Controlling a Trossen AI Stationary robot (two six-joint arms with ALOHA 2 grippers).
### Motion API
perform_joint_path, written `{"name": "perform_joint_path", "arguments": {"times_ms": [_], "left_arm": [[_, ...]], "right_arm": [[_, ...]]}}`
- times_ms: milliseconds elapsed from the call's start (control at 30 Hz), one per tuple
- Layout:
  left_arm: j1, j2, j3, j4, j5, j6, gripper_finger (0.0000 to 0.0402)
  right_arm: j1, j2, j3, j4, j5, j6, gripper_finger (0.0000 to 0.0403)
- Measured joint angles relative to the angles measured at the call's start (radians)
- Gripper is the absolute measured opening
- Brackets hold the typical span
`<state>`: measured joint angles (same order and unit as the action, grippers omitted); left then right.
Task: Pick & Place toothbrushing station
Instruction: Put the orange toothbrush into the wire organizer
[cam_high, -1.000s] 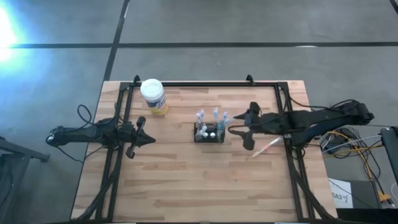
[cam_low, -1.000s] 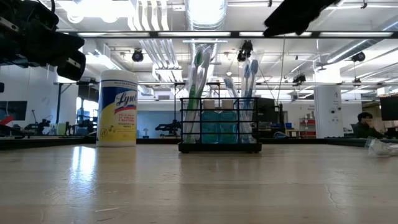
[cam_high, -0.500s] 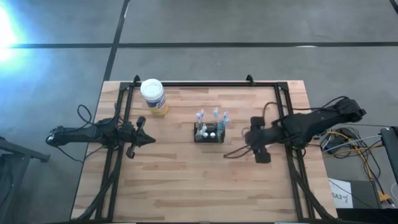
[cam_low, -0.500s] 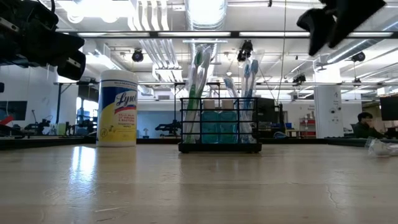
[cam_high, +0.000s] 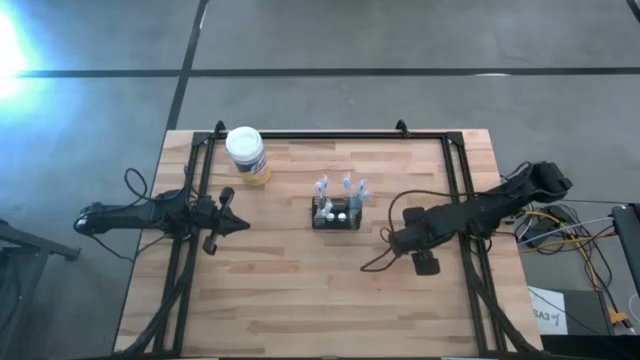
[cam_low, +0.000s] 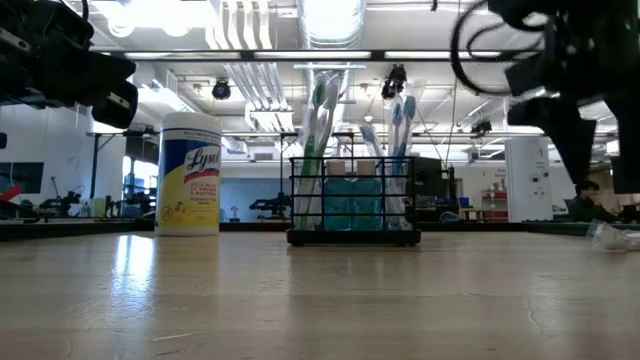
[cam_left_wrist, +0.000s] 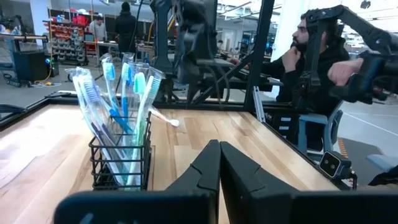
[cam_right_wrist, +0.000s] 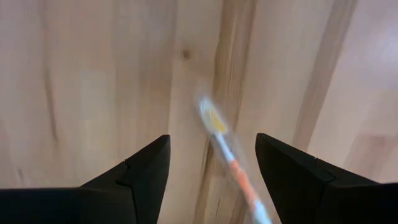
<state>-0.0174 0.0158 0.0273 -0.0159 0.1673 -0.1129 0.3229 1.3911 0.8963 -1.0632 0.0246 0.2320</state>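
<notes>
High view first: your toothbrushing station sits upright near the middle of the tabletop, a little toward the far edge, its long axis running side to side, parallel to that far edge, with the toothbrushes in it leaning toward the far edge. In the low view you see the station's broad slotted side face-on, the brush heads pointing up and fanning slightly apart. Your right gripper hangs over the tabletop between the station and the right edge, clear of the station; in the right wrist view its fingers are spread wide and released, holding nothing, with a loose toothbrush lying on the wood in the gap below them, its head end pointing away from the wrist. Your left gripper waits near the left edge, pointing toward the station; in the left wrist view its fingers are clenched together on nothing. A white-lidded wipes canister stands near the far-left corner, well apart from the station. Beyond the table, the left wrist view shows you a seated person.
</notes>
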Motion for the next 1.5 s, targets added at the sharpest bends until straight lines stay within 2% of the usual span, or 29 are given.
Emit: {"name": "perform_joint_path", "arguments": {"times_ms": [267, 700, 933, 1200, 1333, 1500], "left_arm": [[0.000, 0.000, 0.000, 0.000, 0.000, 0.010, 0.0015], [0.000, 0.000, 0.000, 0.000, 0.000, 0.024, 0.0013], [0.000, 0.000, 0.000, 0.000, -0.002, 0.032, 0.0016], [0.000, 0.000, 0.000, 0.000, -0.003, 0.030, 0.0016], [0.000, 0.000, 0.000, 0.000, -0.003, 0.030, 0.0016], [0.000, 0.000, 0.000, 0.000, -0.004, 0.030, 0.0016]], "right_arm": [[0.000, -0.029, -0.122, 0.025, -0.009, 0.070, 0.0226], [-0.003, -0.025, -0.241, 0.108, -0.008, 0.125, 0.0226], [-0.057, 0.033, -0.249, 0.162, 0.004, 0.162, 0.0226], [-0.080, 0.139, -0.234, 0.180, -0.040, 0.156, 0.0222], [-0.080, 0.166, -0.208, 0.169, -0.038, 0.148, 0.0189], [-0.078, 0.175, -0.185, 0.167, -0.033, 0.142, 0.0108]]}}
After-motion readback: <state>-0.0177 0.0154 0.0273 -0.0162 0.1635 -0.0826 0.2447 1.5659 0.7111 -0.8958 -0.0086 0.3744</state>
